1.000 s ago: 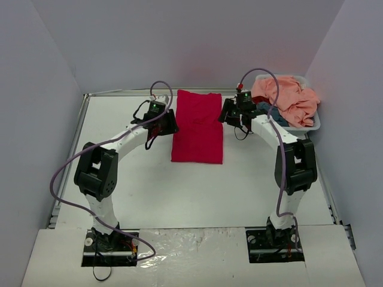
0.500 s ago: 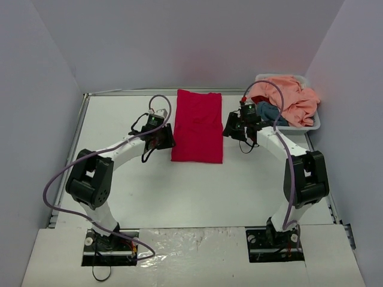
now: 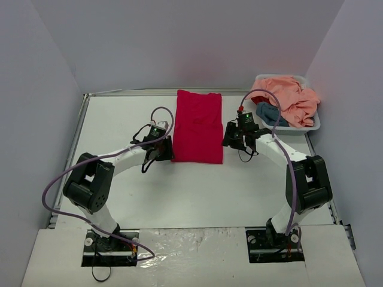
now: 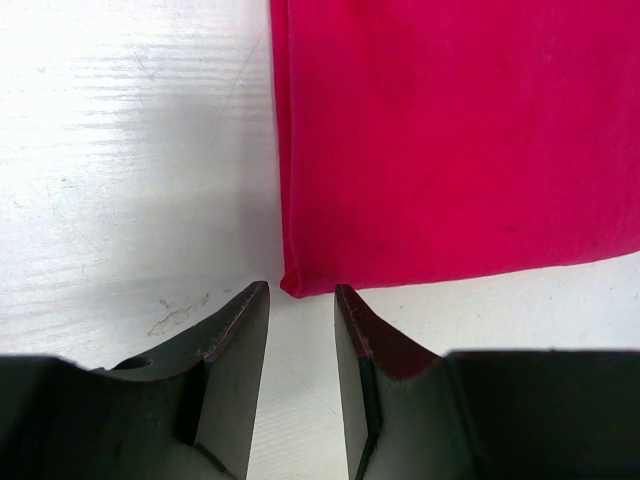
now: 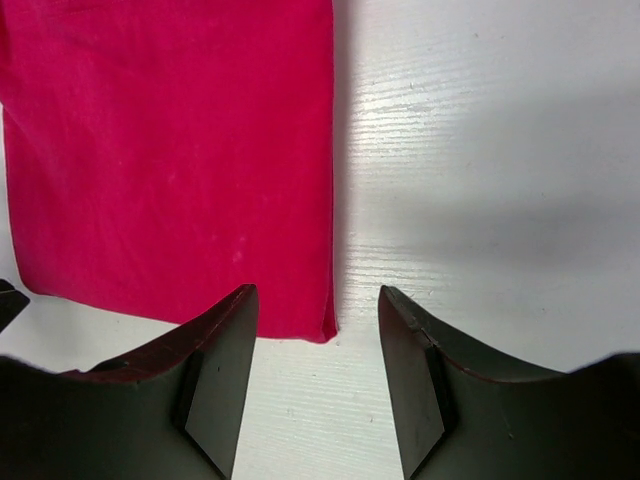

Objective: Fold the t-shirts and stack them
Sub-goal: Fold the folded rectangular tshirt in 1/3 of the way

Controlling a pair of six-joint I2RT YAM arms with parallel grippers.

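A crimson-red t-shirt [image 3: 198,127] lies folded into a long rectangle at the middle of the table. My left gripper [image 3: 168,153] hovers at its near left corner; in the left wrist view that corner [image 4: 292,284] sits just ahead of the open left gripper [image 4: 300,293], which holds nothing. My right gripper [image 3: 227,147] is at the near right corner; in the right wrist view the corner [image 5: 322,332] shows in the gap of the open right gripper [image 5: 317,298], ungripped. More t-shirts, one peach-pink [image 3: 288,95] and one teal-blue [image 3: 267,112], are heaped in the basket.
The white plastic basket [image 3: 315,124] stands at the far right corner, close to the right arm. Grey walls enclose the table on three sides. Bare white tabletop [image 3: 197,191] lies between the red shirt and the arm bases.
Both grippers have slid along the red shirt's long sides toward its near corners. Both pairs of jaws have narrowed a little. The shirt has not moved.
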